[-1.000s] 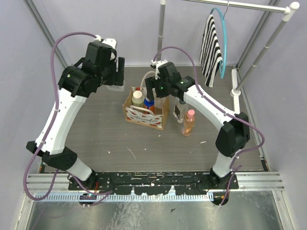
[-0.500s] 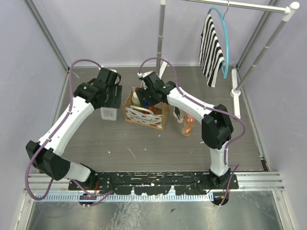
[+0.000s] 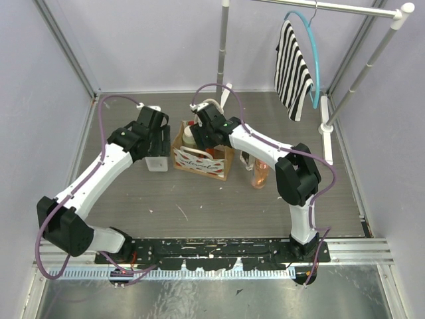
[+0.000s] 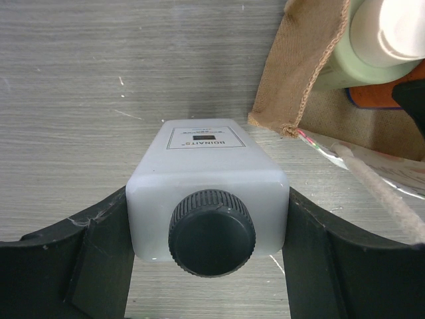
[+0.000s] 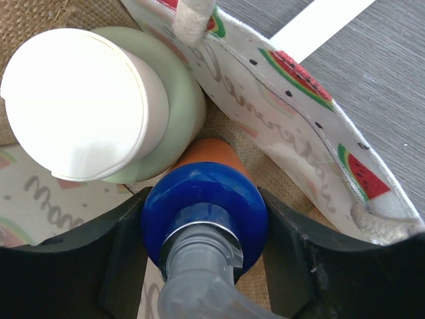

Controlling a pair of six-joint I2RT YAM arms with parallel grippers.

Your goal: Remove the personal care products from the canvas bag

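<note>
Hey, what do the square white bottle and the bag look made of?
The white bottle: probably plastic, smooth and slightly glossy, with soft highlights; its black cap looks like ribbed plastic. The canvas bag: coarse woven tan fabric, matte, weave and stitched edge visible.

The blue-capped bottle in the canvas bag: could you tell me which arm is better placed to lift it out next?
Right. The right gripper is closed around the blue-capped bottle inside the canvas bag, while the left gripper is occupied, clamped on the white bottle beside the bag.
</note>
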